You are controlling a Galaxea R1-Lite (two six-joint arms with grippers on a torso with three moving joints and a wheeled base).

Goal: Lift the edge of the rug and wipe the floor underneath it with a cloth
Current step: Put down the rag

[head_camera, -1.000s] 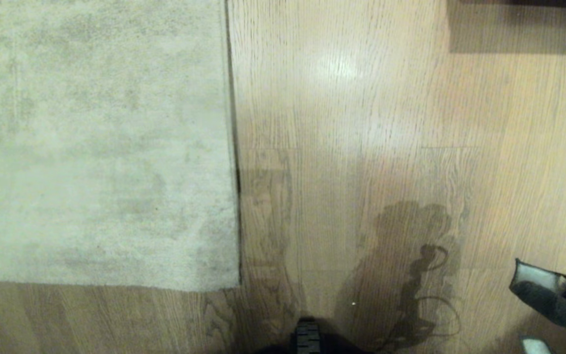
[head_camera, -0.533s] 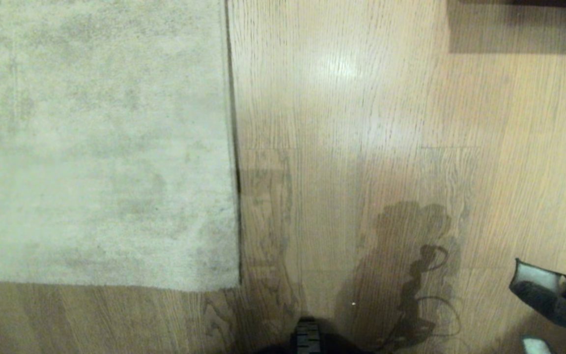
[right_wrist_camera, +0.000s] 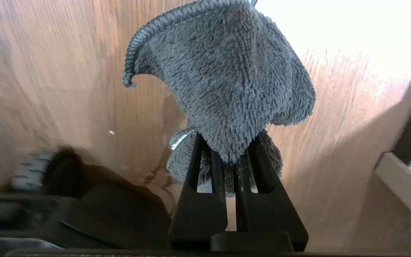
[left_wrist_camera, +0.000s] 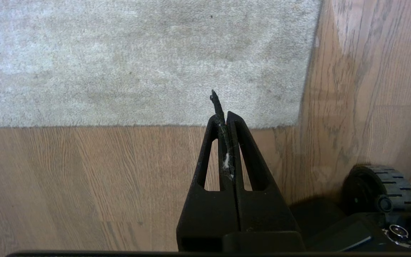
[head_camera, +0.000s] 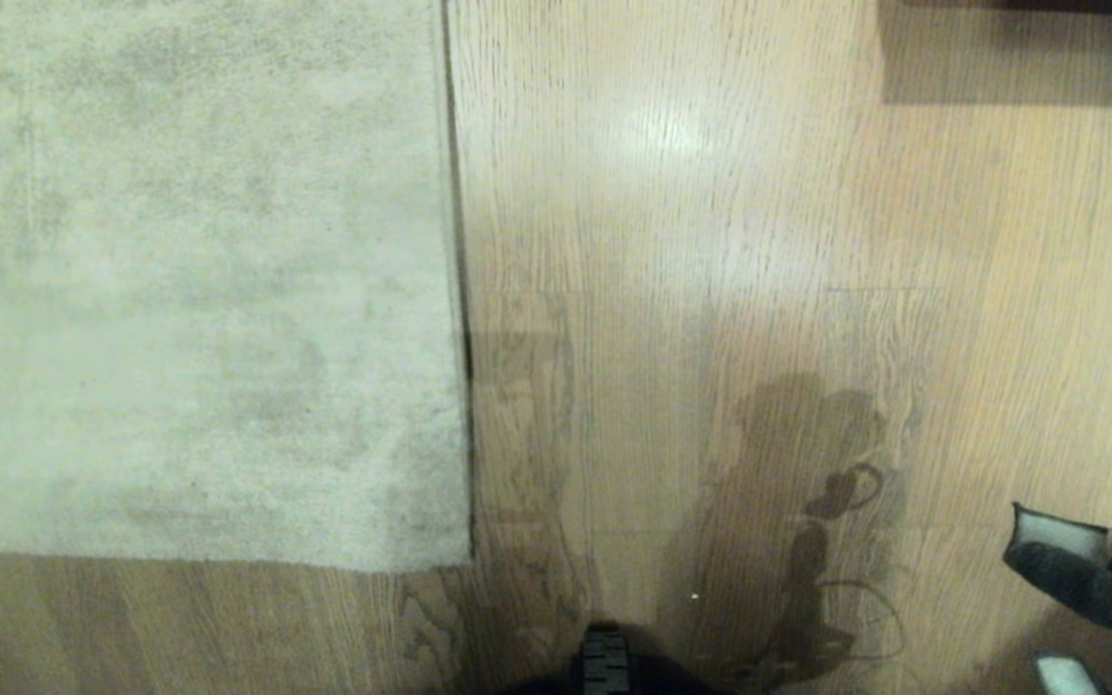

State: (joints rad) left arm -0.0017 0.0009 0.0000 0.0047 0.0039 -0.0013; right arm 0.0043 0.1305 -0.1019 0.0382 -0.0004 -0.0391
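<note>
The pale grey-beige rug [head_camera: 189, 280] lies flat at the left, and the rug edge [head_camera: 459, 290] runs straight down to a corner [head_camera: 467, 562]. Light brown wood floor [head_camera: 691, 241] fills everything else in view. My right gripper [right_wrist_camera: 227, 144] is shut on the grey fluffy cloth [right_wrist_camera: 227, 78], which it holds above the floor. In the head view the cloth [head_camera: 1082, 579] shows at the lower right edge. My left gripper [left_wrist_camera: 224, 116] is shut on a thin dark strip, hovering over bare floor just short of the rug's near border [left_wrist_camera: 137, 125], left of its corner [left_wrist_camera: 298, 124].
My base's black wheel [head_camera: 604, 664] sits at the bottom centre, also seen as the wheel [left_wrist_camera: 382, 185] in the left wrist view. A dark piece of furniture [head_camera: 1024, 48] stands at the far right. A pale baseboard [right_wrist_camera: 405, 182] runs beside the right gripper.
The cloth at the lower right has shifted slightly, and the arm's shadow on the floor has stretched farther away. The rug and the left gripper have not moved.
</note>
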